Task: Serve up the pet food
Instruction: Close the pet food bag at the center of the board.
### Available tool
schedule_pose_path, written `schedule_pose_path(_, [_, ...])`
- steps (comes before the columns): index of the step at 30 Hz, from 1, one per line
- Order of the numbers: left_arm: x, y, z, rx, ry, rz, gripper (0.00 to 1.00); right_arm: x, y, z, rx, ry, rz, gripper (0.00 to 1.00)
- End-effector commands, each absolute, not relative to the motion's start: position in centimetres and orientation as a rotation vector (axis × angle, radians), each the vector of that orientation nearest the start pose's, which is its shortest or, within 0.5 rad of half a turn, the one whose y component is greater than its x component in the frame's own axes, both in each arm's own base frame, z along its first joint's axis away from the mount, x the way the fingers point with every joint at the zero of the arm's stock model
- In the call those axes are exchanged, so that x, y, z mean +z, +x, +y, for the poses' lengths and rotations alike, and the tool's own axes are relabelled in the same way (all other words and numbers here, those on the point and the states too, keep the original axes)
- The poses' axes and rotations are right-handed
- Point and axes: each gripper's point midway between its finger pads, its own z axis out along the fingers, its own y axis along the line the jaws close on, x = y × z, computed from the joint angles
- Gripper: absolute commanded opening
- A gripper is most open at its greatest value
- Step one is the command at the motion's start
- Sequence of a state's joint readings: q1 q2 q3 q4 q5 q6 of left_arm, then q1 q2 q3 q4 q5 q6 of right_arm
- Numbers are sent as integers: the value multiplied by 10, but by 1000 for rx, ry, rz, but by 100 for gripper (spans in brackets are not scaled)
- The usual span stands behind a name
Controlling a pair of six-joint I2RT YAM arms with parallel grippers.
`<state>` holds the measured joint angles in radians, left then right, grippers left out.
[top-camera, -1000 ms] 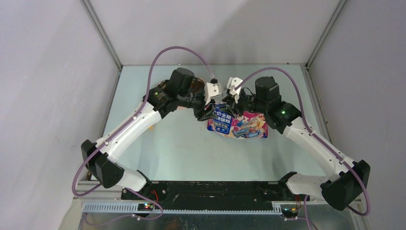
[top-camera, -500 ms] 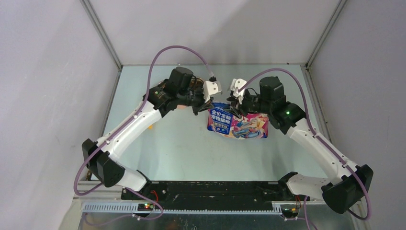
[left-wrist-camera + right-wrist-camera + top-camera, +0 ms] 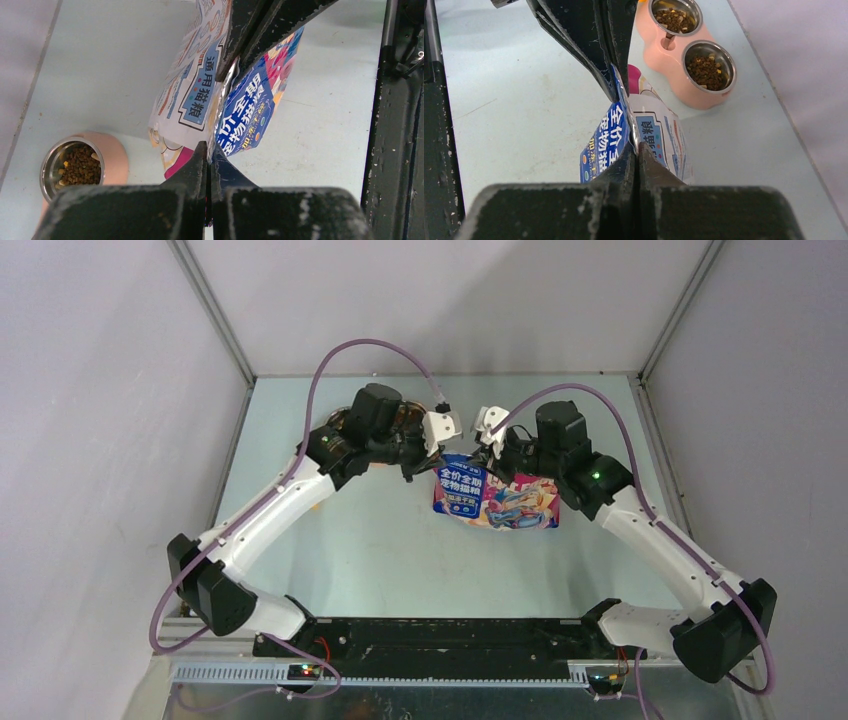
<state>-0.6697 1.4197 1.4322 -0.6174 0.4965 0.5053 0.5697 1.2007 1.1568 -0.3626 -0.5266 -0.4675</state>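
The pet food bag [image 3: 497, 502], glossy blue, pink and white, stands mid-table between the two arms. My left gripper [image 3: 437, 470] is shut on the bag's top seam at its left end. My right gripper [image 3: 492, 466] is shut on the same seam, a little further right. In the left wrist view the closed fingertips of the left gripper [image 3: 209, 150] pinch the silver seam of the bag [image 3: 197, 95]. The right wrist view shows the right gripper [image 3: 638, 148] pinching the bag [image 3: 606, 137] the same way. Brown pet food [image 3: 708, 70] fills both steel bowls of the pink feeder [image 3: 674, 75].
The pink feeder [image 3: 114, 156] stands at the back of the table behind the bag, largely hidden under the left arm in the top view. The enclosure walls [image 3: 120, 390] close in on both sides and behind.
Both grippers have closed on the bag's top seam, the left one first and the right one after it. The bag's top edge stands slightly more upright.
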Motion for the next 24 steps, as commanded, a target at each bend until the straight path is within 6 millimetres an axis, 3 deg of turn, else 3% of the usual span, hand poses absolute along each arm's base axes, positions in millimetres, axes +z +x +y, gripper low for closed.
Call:
schedule_pose_path(1, [282,272,-283,-583,1381,1633,0,307,284,253,510,-1173,1467,0])
schedule_pose_path(4, [284,271,-279,-574,1374,1632,0,309,285,251,481,-1174,1459,0])
schedule_pose_path(5, [284,271,-279,-570,1374,1632,0,307,284,249,462,-1194,1457,16])
schedule_pose_path(7, [283,271,-277,-564,1371,1634,0,300,279,246,440,-1244,1460,30])
schedule_pose_path(10, [283,270,-275,-561,1373,1632,0,291,276,243,428,-1282,1479,37])
schedule_pose_path(14, [282,270,-275,-565,1373,1633,0,287,278,240,422,-1279,1500,30])
schedule_pose_path(19, [283,269,-273,-564,1372,1627,0,285,281,239,407,-1279,1507,0])
schedule_pose_path(24, [284,269,-270,-558,1370,1628,0,287,284,234,369,-1273,1507,0])
